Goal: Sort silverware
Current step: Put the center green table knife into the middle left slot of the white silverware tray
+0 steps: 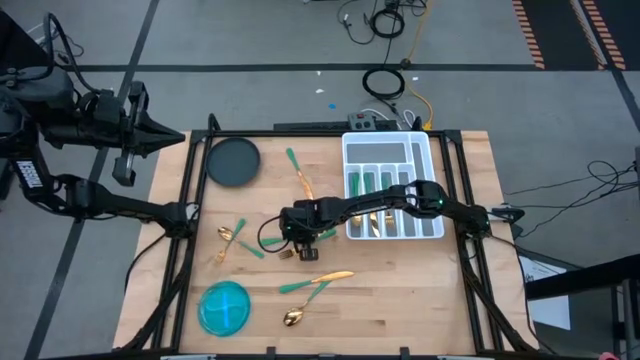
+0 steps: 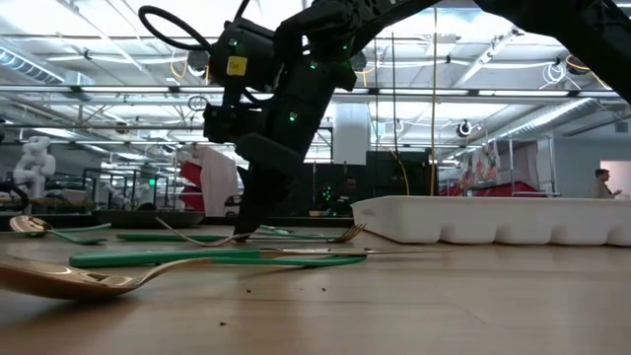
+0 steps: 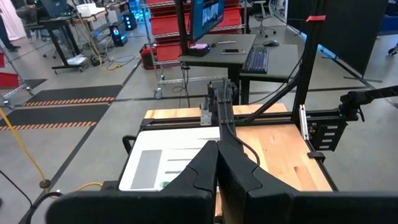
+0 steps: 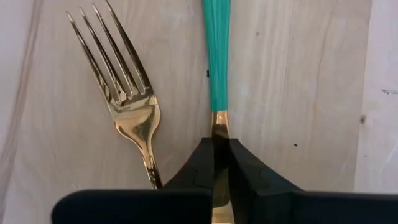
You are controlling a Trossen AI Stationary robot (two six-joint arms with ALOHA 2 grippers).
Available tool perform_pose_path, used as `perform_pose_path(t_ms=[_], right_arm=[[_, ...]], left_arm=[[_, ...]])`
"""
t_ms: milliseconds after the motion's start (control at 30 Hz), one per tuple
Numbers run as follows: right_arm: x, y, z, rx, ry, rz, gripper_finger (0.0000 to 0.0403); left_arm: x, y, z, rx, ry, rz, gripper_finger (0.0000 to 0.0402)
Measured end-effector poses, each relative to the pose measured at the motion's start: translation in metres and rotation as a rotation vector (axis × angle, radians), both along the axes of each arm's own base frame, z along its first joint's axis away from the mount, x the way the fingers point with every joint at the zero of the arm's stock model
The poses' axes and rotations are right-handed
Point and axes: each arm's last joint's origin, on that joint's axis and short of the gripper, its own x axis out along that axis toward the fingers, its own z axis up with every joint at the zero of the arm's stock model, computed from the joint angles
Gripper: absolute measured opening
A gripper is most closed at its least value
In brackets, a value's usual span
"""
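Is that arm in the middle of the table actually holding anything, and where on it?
Yes. The right gripper is shut on a piece of silverware, pinching its gold neck just below the teal handle. Its head is hidden. The left gripper, off the table, holds nothing.

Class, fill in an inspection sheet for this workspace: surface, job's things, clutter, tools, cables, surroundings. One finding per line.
Surface: wooden table, no spills seen.
Job's things: loose silverware scattered mid-table; some pieces lie in the white tray; a fork lies beside the gripped piece.
Clutter: dark plate, blue bowl.
Tools: right tool shut on a teal-handled piece at mid-table; left tool shut, empty, parked off the table's left.
Cables: coil on the floor behind the table.
Surroundings: workshop; a person far off.
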Motion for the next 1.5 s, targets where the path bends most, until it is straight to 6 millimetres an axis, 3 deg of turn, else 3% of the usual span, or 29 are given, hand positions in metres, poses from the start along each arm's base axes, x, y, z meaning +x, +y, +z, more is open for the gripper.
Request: perform_pose_path(t_ms=[367, 600, 733, 867, 1033, 1267, 1500], right_arm=[[0.014, -0.008, 0.040, -0.064, -0.011, -0.039, 0.0002], [0.014, -0.013, 0.045, -0.070, 0.002, -0.051, 0.0002], [0.014, -0.012, 0.045, -0.066, 0.003, -0.048, 0.0001], [0.014, -0.013, 0.046, -0.066, 0.000, -0.051, 0.0001], [0.013, -0.016, 0.047, -0.066, 0.007, -0.055, 0.0001], [0.013, -0.016, 0.047, -0.067, 0.006, -0.054, 0.0001], [0.013, -0.016, 0.048, -0.068, 0.002, -0.049, 0.0000]], left_arm=[[0.000, 0.000, 0.000, -0.003, 0.004, 0.000, 0.0013], [0.005, 0.002, -0.002, -0.013, 0.030, 0.017, 0.0013], [0.021, 0.010, -0.018, -0.039, 0.140, 0.115, 0.0013], [0.058, 0.024, -0.060, -0.085, 0.366, 0.149, 0.0013], [0.098, 0.038, -0.143, -0.115, 0.713, 0.152, 0.0013], [0.116, 0.045, -0.246, -0.126, 1.017, 0.143, 0.0049], [0.125, 0.046, -0.308, -0.185, 0.988, 0.084, 0.0144]])
